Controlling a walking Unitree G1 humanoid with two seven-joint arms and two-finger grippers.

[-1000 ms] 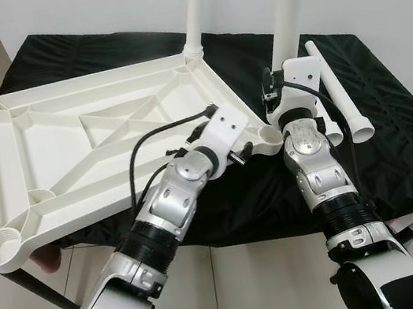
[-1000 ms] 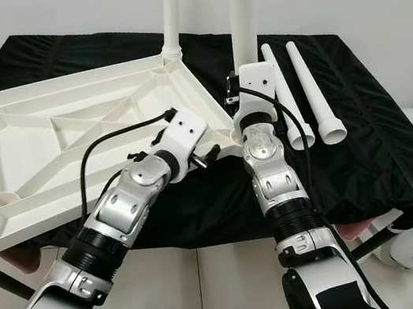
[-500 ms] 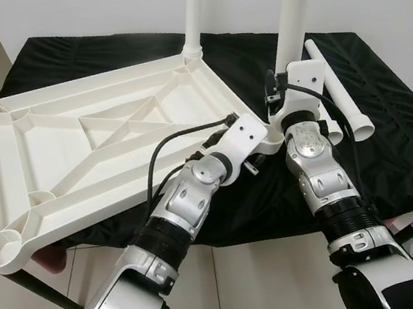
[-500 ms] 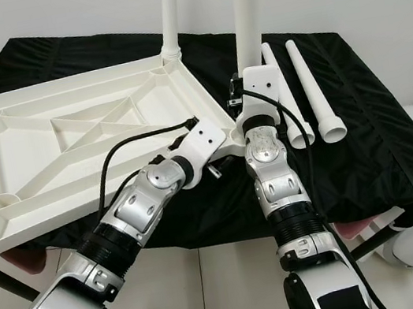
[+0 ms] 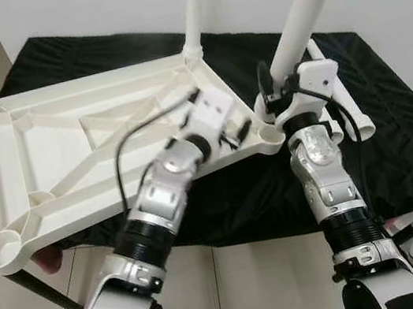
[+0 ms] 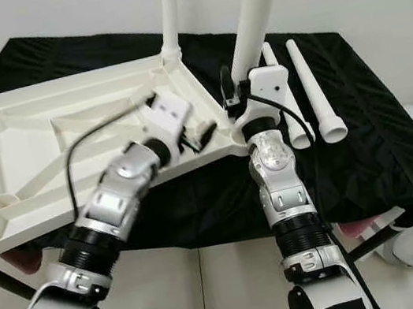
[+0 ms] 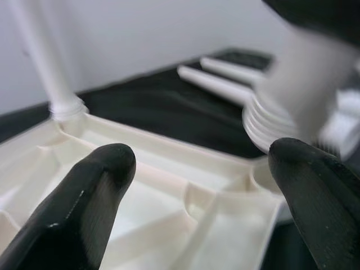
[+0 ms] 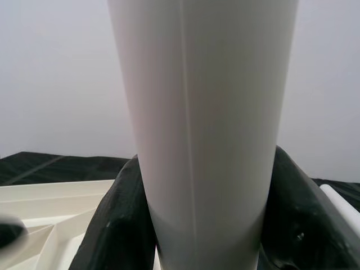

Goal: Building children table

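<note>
- Tabletop [image 5: 71,158]: the white moulded children's tabletop lies underside up on the black-draped desk [image 5: 394,129], filling its left and middle and overhanging the near-left edge; its corner sockets open upward.
- Fitted leg [image 5: 193,9]: one white leg stands upright in the far-right corner socket.
- Left gripper [image 5: 235,127]: blurred, it hovers over the tabletop's right rim, just left of the near-right socket [image 5: 271,136]. In the left wrist view the fingers [image 7: 84,208] stand well apart with nothing between them, the ribbed foot of the held leg lying ahead.
- Held leg [image 5: 308,4]: the right gripper [image 5: 285,92] has its fingers [image 8: 112,225] clamped around the lower part of this leg. The long axis is tilted, its top leaning up and to the right, its foot at or just above the near-right socket; whether it is already seated there cannot be told.
- Key relation: the socket lies directly below the held leg's foot and just right of the left gripper; the right arm carries the leg, so seating it would likely call for bringing the axis upright.
- Spare legs [image 5: 347,110]: two more white legs lie flat side by side on the desk right of the right gripper, long axes running near to far.
</note>
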